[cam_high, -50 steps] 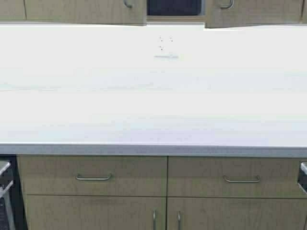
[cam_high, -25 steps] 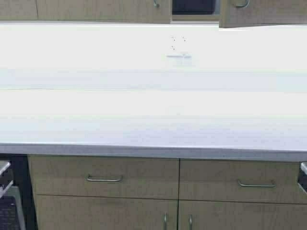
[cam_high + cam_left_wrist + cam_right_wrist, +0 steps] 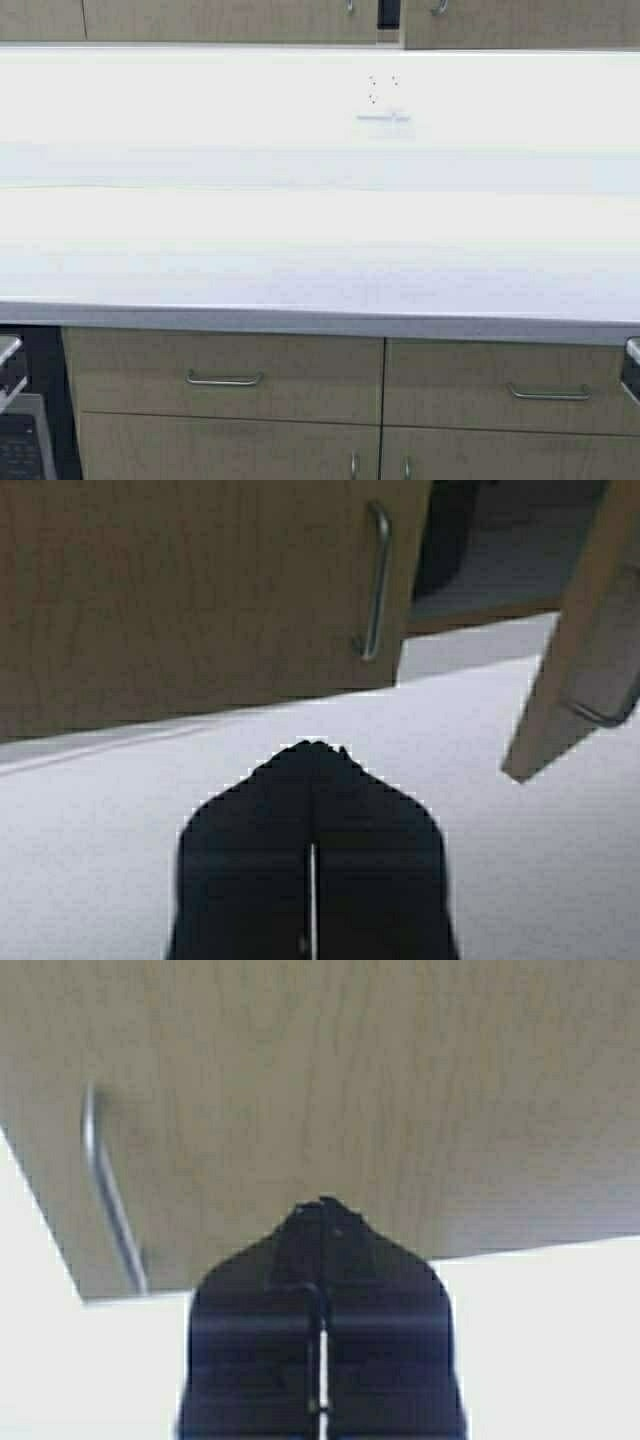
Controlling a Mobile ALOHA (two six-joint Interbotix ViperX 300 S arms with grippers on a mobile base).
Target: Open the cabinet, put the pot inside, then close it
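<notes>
The tan cabinet [image 3: 230, 18] runs along the top of the high view. Its left door [image 3: 200, 590] is shut, with its bar handle [image 3: 377, 580] beside the opening. The right door [image 3: 520, 22] stands slightly ajar [image 3: 585, 650], leaving a narrow gap [image 3: 388, 12]. A dark shape [image 3: 447, 540] sits inside the gap, probably the black pot. My left gripper [image 3: 312, 748] is shut and empty over the white counter, short of the cabinet. My right gripper [image 3: 322, 1205] is shut, its tips at the right door's face, beside that door's handle [image 3: 110, 1195].
The white countertop [image 3: 320, 230] fills the middle, with its front edge [image 3: 320, 322] above tan drawer fronts with horizontal handles [image 3: 224, 379]. Lower cabinet doors [image 3: 230, 450] sit beneath. A dark appliance [image 3: 25, 440] is at the lower left. Parts of both arms show at the side edges of the high view.
The whole scene has shifted right in the high view, so the robot has moved. The right cabinet door has swung towards closed, narrowing the dark opening to a slim gap.
</notes>
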